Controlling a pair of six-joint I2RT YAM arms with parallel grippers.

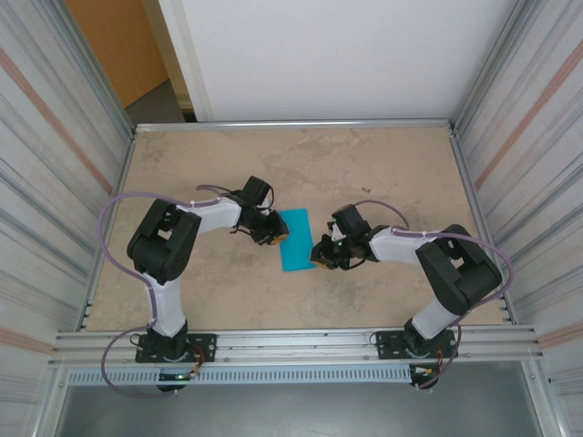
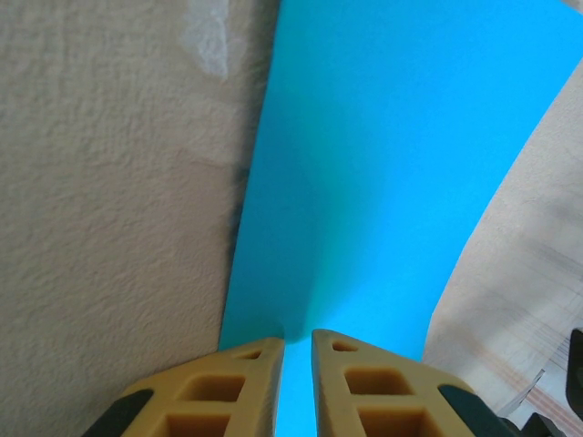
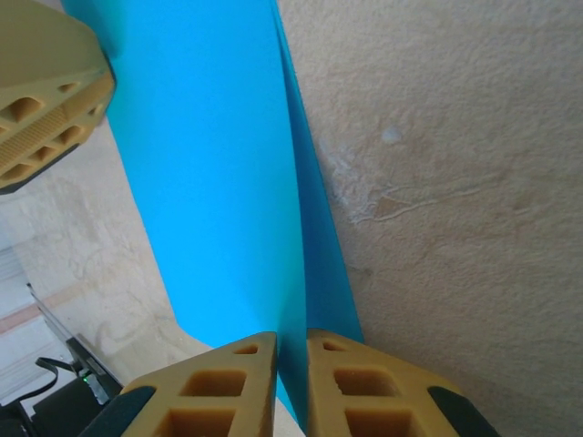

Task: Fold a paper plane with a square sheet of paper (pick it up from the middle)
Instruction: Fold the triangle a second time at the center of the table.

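The desk (image 1: 364, 164) is sandy beige with pale marks on it. Ribbed metal walls (image 1: 55, 137) stand at the left and right of the top view. A white wall (image 1: 346, 55) is at the back, and an orange panel (image 1: 114, 45) shows in the upper left corner.

The paper (image 1: 294, 238) is bright blue. It sits in the middle of the top view, on the middle of the desk. From above it looks like a narrow strip, a bit tilted. The left arm (image 1: 164, 246) reaches in from the left and the right arm (image 1: 455, 269) reaches in from the right. They meet at the paper.

The left gripper (image 1: 271, 233) touches the left side of the paper, near the middle of that side. In the left wrist view its tan fingers (image 2: 241, 373) are at the bottom of the frame. They are pinched close together, with the blue paper (image 2: 383, 182) squeezed in the thin gap. The paper spreads up from there to the top of the frame. Its right edge curves.

The right gripper (image 1: 322, 256) touches the right side of the paper, near its lower end. In the right wrist view its fingers (image 3: 351, 382) are at the bottom of the frame. They are closed on the paper (image 3: 200, 164) too, with only a thin slit between them. Here the paper shows two blue layers, one poking out beside the other along the right edge. A tan finger (image 3: 46, 100) of the left gripper is in the upper left corner of this view, at the far side of the paper.
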